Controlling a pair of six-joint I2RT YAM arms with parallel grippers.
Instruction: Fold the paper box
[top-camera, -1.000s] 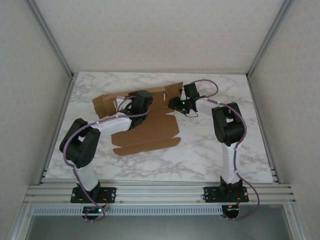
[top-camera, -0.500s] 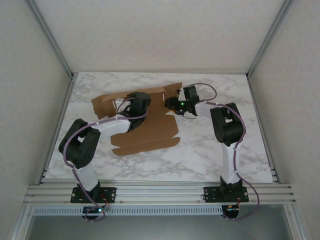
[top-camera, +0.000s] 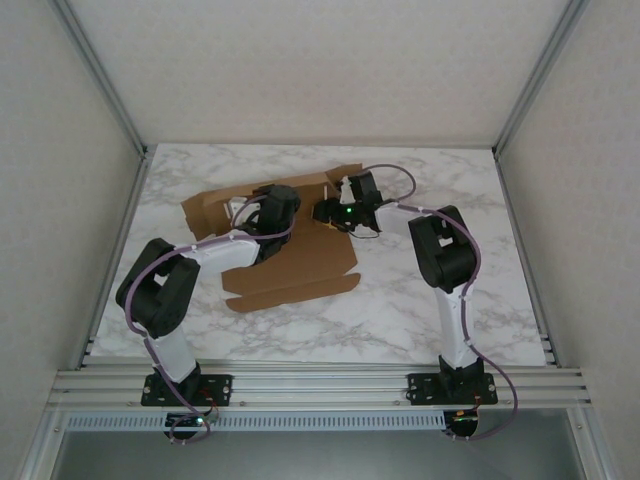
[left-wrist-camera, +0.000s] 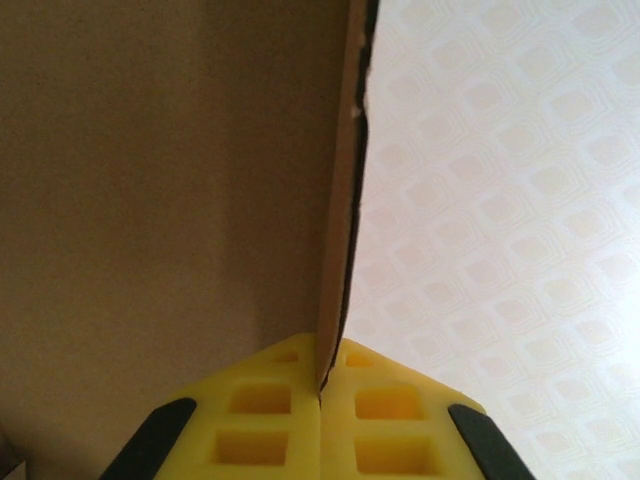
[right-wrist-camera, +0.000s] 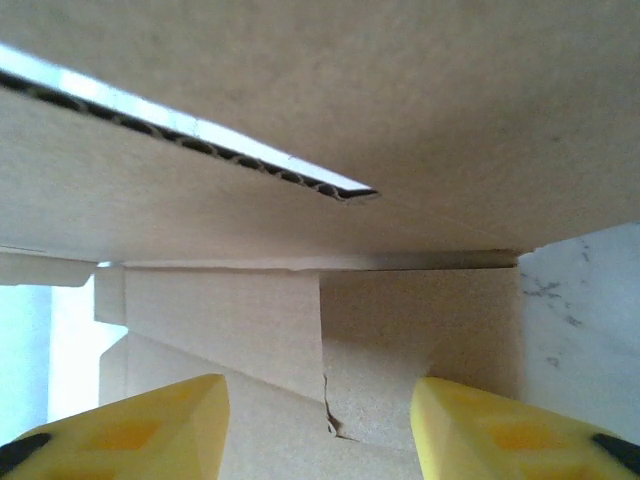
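The paper box (top-camera: 300, 262) is lying in the upper middle of the overhead frame, on the marble surface (top-camera: 420, 300). It is partly unfolded: a wide flat panel is stretching toward the lower part of the frame, and flaps are standing up along its far side. The left end effector (left-wrist-camera: 322, 368) is pressing its yellow pads (left-wrist-camera: 385, 430) fully together on the thin edge of a raised cardboard panel. This edge is running up the middle of the left wrist frame, with the patterned wall (left-wrist-camera: 500, 200) showing to its right. The right end effector (right-wrist-camera: 320, 405) is sitting at the upper right corner of the box with its jaws clearly apart, gripping nothing. Between its yellow fingertips (right-wrist-camera: 150, 425) a creased flap is showing, and a panel with a corrugated edge is hanging above it.
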